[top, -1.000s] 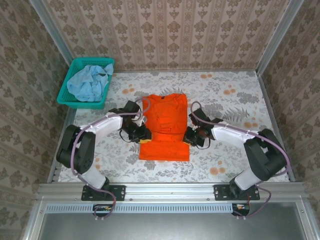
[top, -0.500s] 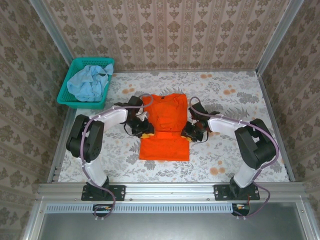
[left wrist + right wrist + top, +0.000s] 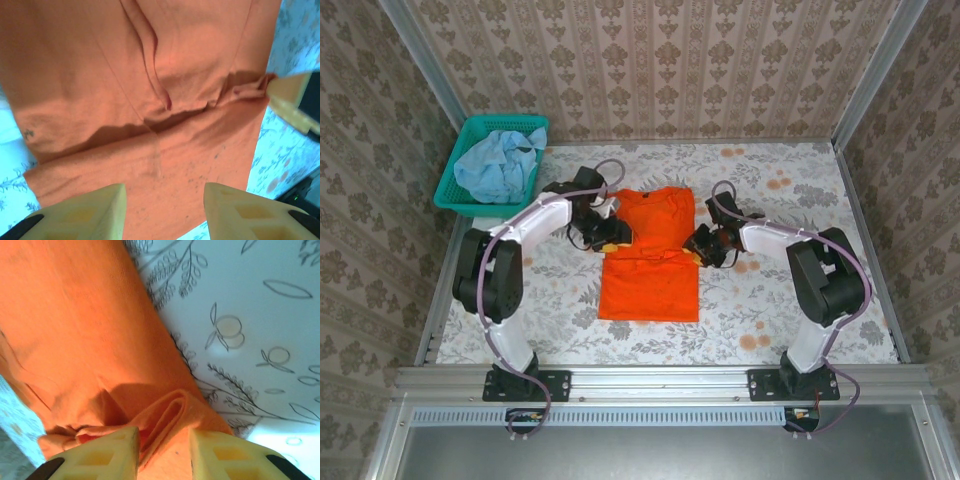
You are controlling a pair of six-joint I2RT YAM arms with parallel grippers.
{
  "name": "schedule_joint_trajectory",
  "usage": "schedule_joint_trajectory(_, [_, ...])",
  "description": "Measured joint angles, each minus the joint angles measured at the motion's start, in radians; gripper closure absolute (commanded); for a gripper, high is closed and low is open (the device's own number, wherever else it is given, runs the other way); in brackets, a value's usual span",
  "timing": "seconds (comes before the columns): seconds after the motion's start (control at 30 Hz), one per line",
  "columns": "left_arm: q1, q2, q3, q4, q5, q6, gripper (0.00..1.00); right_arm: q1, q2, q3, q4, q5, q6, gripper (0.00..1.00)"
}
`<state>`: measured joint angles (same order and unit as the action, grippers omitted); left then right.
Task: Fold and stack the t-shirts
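The orange t-shirt (image 3: 650, 265) lies flat in the middle of the table, collar end far, with a crosswise crease at mid-length. My left gripper (image 3: 611, 233) sits at its left edge by that crease. In the left wrist view (image 3: 165, 192) its jaws stand open over smooth orange cloth (image 3: 150, 75). My right gripper (image 3: 704, 246) is at the shirt's right edge. Its jaws (image 3: 164, 435) stand apart with a loose fold of orange cloth (image 3: 170, 415) lying between them. The pale blue t-shirt (image 3: 496, 165) is bunched in the teal basket.
The teal mesh basket (image 3: 480, 208) stands at the far left corner of the floral tablecloth (image 3: 790, 200). Patterned walls close in the table on three sides. One of my right gripper's fingertips (image 3: 287, 95) shows at the shirt's edge in the left wrist view.
Both grippers moved toward the far side along the shirt's edges, and the crease shifted that way with them. Both pairs of jaws have spread wider.
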<state>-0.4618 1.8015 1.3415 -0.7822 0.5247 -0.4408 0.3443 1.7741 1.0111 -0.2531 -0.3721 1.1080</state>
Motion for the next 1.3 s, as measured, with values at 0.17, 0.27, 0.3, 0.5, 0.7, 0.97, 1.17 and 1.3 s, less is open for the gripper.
schedule_joint_trajectory(0.17, [-0.064, -0.06, -0.082, -0.072, 0.012, 0.08, 0.56, -0.011, 0.002, 0.008, 0.023, -0.008, 0.026, 0.65])
schedule_joint_trajectory(0.27, [-0.082, -0.106, -0.16, -0.094, 0.042, 0.106, 0.55, -0.011, 0.003, 0.016, 0.023, -0.019, 0.025, 0.65])
schedule_joint_trajectory(0.3, [-0.085, -0.114, -0.177, -0.099, 0.055, 0.112, 0.55, -0.011, 0.005, 0.019, 0.023, -0.024, 0.025, 0.65])
schedule_joint_trajectory(0.5, [-0.16, -0.093, -0.132, -0.105, 0.119, 0.124, 0.54, -0.011, 0.035, 0.033, 0.022, -0.038, 0.025, 0.66])
schedule_joint_trajectory(0.7, [-0.249, 0.063, 0.04, -0.084, 0.157, 0.125, 0.56, -0.011, 0.048, 0.05, 0.022, -0.047, 0.023, 0.67])
schedule_joint_trajectory(0.97, [-0.296, 0.207, 0.09, -0.059, 0.069, 0.121, 0.57, -0.011, 0.076, 0.056, 0.023, -0.055, 0.022, 0.67])
schedule_joint_trajectory(1.17, [-0.296, 0.208, 0.081, 0.006, -0.098, 0.09, 0.57, -0.011, 0.092, 0.058, 0.028, -0.063, 0.022, 0.67])
schedule_joint_trajectory(1.3, [-0.288, 0.208, 0.066, 0.032, -0.222, 0.069, 0.57, -0.011, 0.095, 0.061, 0.03, -0.071, 0.022, 0.67])
